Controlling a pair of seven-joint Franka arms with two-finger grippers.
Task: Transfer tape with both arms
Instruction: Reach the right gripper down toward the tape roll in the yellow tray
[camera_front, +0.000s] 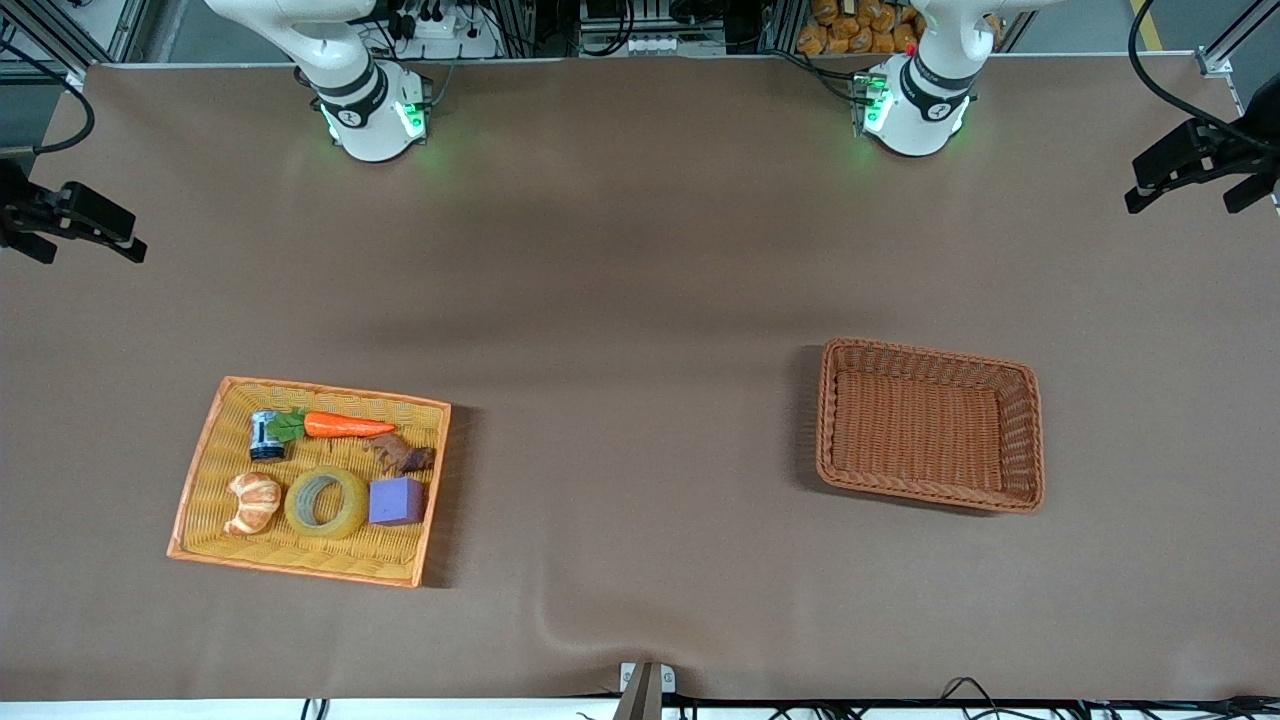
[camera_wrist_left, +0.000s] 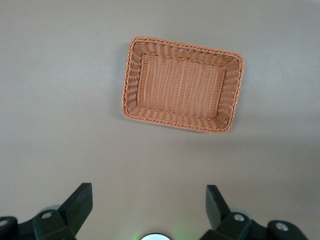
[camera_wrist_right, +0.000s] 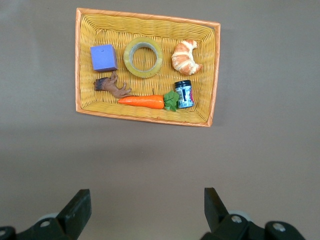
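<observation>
toward the right arm's end of the table sits a yellow wicker tray (camera_front: 200, 470), and the tape (camera_front: 326, 502) lies flat in it, between a croissant (camera_front: 252, 502) and a purple cube (camera_front: 396, 501), touching or just beside each. farther from the front camera in the tray lie a carrot (camera_front: 345, 426), a small dark can (camera_front: 264, 436) whose label cannot be read, and a brown figure (camera_front: 403, 456). a brown wicker basket (camera_front: 1030, 440) sits toward the left arm's end. the left gripper (camera_wrist_left: 149, 212) and right gripper (camera_wrist_right: 147, 212) wait high over bare table, each with fingers spread wide.
</observation>
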